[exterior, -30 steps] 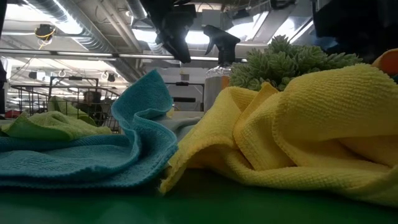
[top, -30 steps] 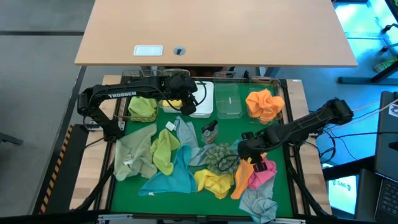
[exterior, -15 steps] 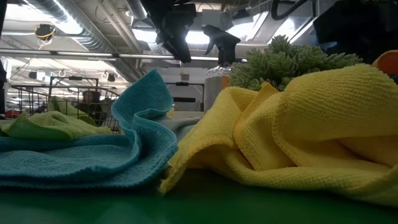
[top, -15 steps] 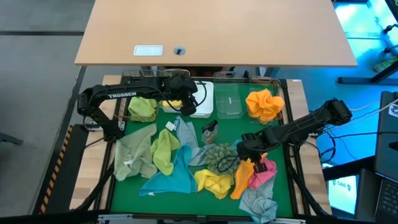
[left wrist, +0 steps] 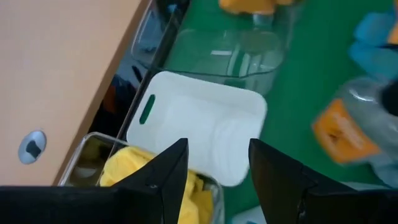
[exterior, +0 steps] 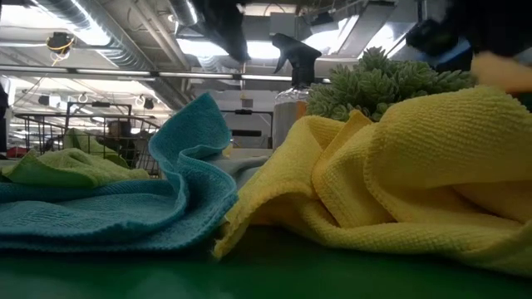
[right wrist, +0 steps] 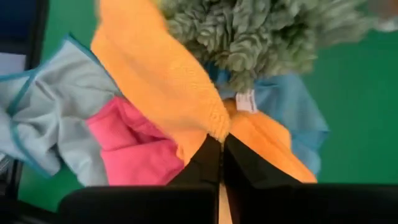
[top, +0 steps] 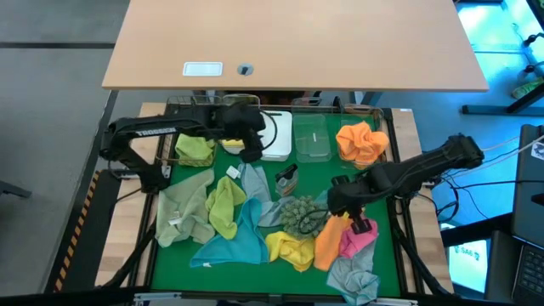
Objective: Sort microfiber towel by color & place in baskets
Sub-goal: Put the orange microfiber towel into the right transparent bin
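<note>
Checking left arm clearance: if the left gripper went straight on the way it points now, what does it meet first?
Most likely the opaque white basket: in the wrist view it lies just past the open left gripper. The clear basket is beyond it. How high the gripper is cannot be told.

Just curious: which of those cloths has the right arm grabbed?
The orange towel lying between the spiky ball and pink towel; the right gripper's fingers pinch its fold.

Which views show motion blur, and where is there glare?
Low view: dark arm shapes at the top are smeared; ceiling lights glare. Left wrist view: orange-labelled bottle blurred. Right wrist view: orange towel soft-edged. High view: evenly lit, sharp.
</note>
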Robot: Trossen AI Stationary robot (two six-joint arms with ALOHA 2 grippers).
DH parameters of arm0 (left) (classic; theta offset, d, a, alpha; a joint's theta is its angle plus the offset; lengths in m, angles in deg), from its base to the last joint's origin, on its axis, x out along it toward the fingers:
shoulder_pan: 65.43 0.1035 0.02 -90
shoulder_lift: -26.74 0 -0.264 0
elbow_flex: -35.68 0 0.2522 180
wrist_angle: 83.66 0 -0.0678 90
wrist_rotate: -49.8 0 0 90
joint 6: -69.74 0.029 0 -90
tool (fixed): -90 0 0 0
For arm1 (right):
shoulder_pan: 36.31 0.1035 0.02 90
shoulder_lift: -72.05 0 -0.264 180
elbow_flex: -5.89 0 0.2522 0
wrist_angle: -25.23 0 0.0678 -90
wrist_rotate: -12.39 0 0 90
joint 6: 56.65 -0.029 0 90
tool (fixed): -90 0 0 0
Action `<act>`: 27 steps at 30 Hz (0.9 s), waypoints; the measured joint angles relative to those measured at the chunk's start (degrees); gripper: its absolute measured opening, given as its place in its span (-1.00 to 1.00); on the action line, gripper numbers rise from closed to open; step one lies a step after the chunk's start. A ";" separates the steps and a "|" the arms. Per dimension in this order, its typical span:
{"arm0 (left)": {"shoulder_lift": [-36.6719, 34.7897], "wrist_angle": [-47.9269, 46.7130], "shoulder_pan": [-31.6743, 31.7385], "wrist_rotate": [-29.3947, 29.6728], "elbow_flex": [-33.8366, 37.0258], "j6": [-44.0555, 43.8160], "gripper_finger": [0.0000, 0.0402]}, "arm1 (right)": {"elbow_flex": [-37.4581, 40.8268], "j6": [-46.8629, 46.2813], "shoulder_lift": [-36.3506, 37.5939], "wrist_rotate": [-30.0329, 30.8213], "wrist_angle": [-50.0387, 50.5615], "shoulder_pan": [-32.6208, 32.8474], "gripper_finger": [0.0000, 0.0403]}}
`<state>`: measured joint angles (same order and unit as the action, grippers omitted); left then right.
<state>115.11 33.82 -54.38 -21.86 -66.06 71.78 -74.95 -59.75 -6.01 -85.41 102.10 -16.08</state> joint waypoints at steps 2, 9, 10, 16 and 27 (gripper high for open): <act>-1.46 -0.40 -1.45 -0.90 -0.01 -0.02 -0.19 | -2.83 0.60 1.11 2.41 2.68 0.00 -0.98; -5.30 0.00 -7.26 -9.11 -0.05 -2.03 -0.19 | -12.19 0.56 5.63 15.18 11.77 0.00 -0.99; -5.48 0.26 -8.20 -9.21 -0.05 -2.43 -0.19 | -13.30 0.53 6.27 16.89 12.80 0.00 -0.98; -5.98 1.88 -13.37 -8.88 -0.07 -4.44 -0.19 | -18.69 0.56 10.33 27.92 16.95 0.00 -0.99; -5.94 5.27 -19.09 -8.53 -0.07 -4.67 -0.19 | -23.78 0.31 19.09 53.20 18.00 -4.20 -0.99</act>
<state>109.17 39.08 -73.47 -30.39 -66.13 67.11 -98.73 -59.44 13.09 -32.21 120.10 -20.28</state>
